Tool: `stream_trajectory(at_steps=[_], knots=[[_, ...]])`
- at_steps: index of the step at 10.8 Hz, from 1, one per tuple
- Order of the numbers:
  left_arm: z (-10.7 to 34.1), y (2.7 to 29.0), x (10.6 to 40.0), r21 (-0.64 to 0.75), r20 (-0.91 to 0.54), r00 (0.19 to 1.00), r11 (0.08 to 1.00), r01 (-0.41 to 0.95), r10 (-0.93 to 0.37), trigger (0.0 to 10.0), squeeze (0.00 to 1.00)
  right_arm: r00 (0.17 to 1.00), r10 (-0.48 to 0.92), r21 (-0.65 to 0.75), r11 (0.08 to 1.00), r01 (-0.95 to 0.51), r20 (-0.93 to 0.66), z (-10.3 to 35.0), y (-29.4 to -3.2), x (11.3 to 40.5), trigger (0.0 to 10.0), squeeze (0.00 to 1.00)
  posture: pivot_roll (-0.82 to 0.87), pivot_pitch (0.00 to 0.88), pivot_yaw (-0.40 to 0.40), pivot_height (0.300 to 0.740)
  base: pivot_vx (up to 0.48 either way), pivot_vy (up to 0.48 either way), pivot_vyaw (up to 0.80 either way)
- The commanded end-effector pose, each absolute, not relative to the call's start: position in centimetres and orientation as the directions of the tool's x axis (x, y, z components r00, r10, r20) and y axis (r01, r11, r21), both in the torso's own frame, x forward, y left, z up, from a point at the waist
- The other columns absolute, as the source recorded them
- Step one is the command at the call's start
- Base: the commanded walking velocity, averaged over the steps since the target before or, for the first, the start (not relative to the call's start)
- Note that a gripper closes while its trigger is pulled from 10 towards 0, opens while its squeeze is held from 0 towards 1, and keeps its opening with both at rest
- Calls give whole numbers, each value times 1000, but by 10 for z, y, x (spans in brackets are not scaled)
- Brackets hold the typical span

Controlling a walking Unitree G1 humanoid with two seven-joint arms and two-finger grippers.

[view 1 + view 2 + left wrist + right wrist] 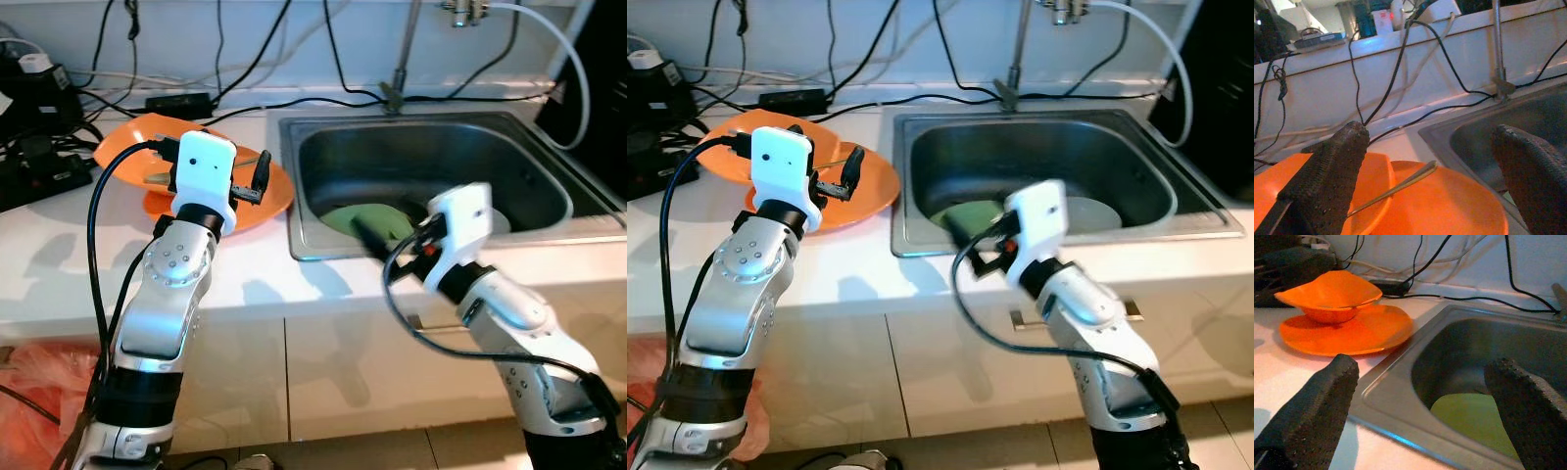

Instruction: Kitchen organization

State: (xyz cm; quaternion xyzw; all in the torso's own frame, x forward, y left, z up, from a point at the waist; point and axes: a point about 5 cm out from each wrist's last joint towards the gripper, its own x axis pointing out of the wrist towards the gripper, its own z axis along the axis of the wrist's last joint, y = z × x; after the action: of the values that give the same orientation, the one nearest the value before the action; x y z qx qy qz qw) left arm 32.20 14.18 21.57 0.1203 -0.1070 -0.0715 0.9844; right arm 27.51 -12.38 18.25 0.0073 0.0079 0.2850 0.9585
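An orange plate [272, 196] lies on the white counter left of the steel sink [431, 147], with an orange bowl [132, 137] standing on its far side. A thin metal utensil [1400, 186] rests across the bowl's rim. My left gripper [255, 183] hovers open in front of the plate and bowl, holding nothing. In the sink lies a green plate [377, 215]. My right gripper [377, 235] is open at the sink's front edge, short of the green plate [1474, 418], and also holds nothing.
A grey plate [502, 220] lies in the sink to the right of the green one. The faucet [402, 59] stands behind the sink. Black cables and a power strip [39, 166] crowd the back left of the counter. A red bag [29, 392] sits on the floor at left.
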Motion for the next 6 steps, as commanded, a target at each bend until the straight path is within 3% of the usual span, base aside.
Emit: stream_trajectory(at_steps=[1,6], knots=[[218,141,325,278,193,964,952,125,-182,10000,0,818,575,30,818,-574,-12,184,-121,271,10000,0,123,33,13,740,0,0,0],[222,140,335,301,203,955,942,150,-217,10000,0,785,618,66,786,-615,-44,183,-118,264,10000,0,119,44,21,740,0,0,0]])
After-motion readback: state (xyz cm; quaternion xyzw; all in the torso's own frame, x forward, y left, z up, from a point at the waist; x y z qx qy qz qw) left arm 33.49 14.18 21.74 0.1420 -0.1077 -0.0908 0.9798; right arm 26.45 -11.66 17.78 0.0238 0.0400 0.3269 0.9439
